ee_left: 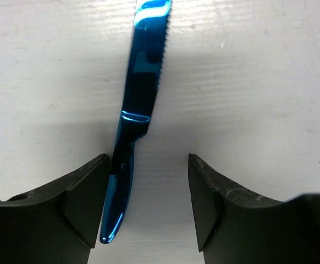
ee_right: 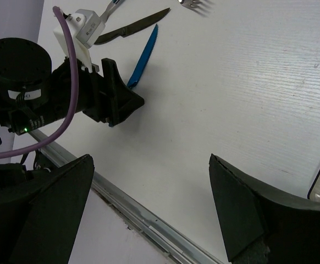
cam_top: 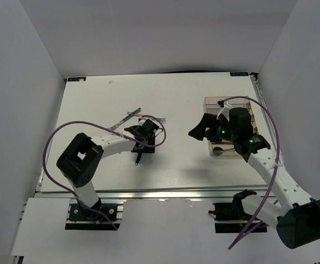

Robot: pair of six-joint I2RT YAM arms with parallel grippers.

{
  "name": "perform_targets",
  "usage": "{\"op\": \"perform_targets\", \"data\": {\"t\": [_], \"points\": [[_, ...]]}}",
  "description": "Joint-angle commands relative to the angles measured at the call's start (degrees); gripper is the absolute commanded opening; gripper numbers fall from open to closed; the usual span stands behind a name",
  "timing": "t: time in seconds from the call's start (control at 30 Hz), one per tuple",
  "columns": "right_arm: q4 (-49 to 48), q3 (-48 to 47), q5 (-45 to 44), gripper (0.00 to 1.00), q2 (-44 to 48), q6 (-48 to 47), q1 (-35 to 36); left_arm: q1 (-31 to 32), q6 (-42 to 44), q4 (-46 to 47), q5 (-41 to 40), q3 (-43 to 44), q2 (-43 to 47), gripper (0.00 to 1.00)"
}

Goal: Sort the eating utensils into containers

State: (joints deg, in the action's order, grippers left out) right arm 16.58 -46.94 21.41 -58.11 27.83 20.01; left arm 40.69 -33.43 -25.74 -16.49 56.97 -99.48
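Left gripper (ee_left: 148,209) low over table (ee_left: 259,82), fingers apart either side of blue knife (ee_left: 141,93) handle, one finger touching or just beside it, other clear, not clamped. Knife flat on table. Right gripper (ee_right: 149,187) spread wide, nothing between fingers, above tray (cam_top: 212,102) on table's right side. Black knife (ee_right: 132,28) near blue one

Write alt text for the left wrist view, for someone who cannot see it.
A glossy blue serrated knife lies on the white table, its handle between the left gripper's two dark fingers. The jaws stand open; the handle sits close against one finger, with a clear gap to the other.
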Motion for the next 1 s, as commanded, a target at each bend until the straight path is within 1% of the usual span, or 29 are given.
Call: {"op": "perform_targets", "data": {"t": [0.0, 0.2, 0.47, 0.57, 0.6, 0.67, 0.83, 0.87, 0.93, 0.97], "points": [[-0.8, -1.8, 0.7, 0.89, 0.9, -0.6, 0.3, 2.3, -3.7, -5.6, 4.0, -4.0, -2.2, 0.68], [-1.5, -0.9, 1.3, 0.89, 1.6, -0.1, 0.4, 2.9, -2.3, -7.0, 3.6, -8.5, 0.4, 0.68], [-3.3, 0.5, 2.3, 0.89, 1.5, 1.2, 0.4, 3.5, -3.7, -9.4, 0.9, -9.8, 1.5, 0.68], [-3.2, 0.5, 2.2, 0.89, 1.9, 1.1, 0.4, 3.6, -4.1, -8.5, 1.0, -11.0, 2.4, 0.65], [-3.3, 0.5, 2.2, 0.89, 1.9, 1.0, 0.4, 3.6, -4.1, -8.3, 1.1, -11.3, 1.9, 0.58], [-3.3, 0.5, 2.8, 0.89, 1.9, 1.1, 0.4, 3.6, -4.0, -8.1, 1.7, -11.2, 1.2, 0.5], [-3.4, 0.4, 4.0, 0.89, 2.4, 1.2, 0.4, 3.8, -3.0, -7.4, 5.1, -11.7, -0.1, 0.41], [-3.5, 0.4, 4.2, 0.89, 2.8, 1.1, 0.4, 3.8, -3.0, -7.4, 5.4, -12.1, -0.4, 0.34], [-3.6, 0.5, 4.3, 0.89, 3.3, 1.2, 0.3, 3.8, -3.0, -7.5, 6.1, -12.7, -1.0, 0.29], [-3.7, 0.5, 4.5, 0.89, 3.7, 1.2, 0.4, 3.8, -2.9, -7.2, 6.6, -13.4, -1.6, 0.23]]}}
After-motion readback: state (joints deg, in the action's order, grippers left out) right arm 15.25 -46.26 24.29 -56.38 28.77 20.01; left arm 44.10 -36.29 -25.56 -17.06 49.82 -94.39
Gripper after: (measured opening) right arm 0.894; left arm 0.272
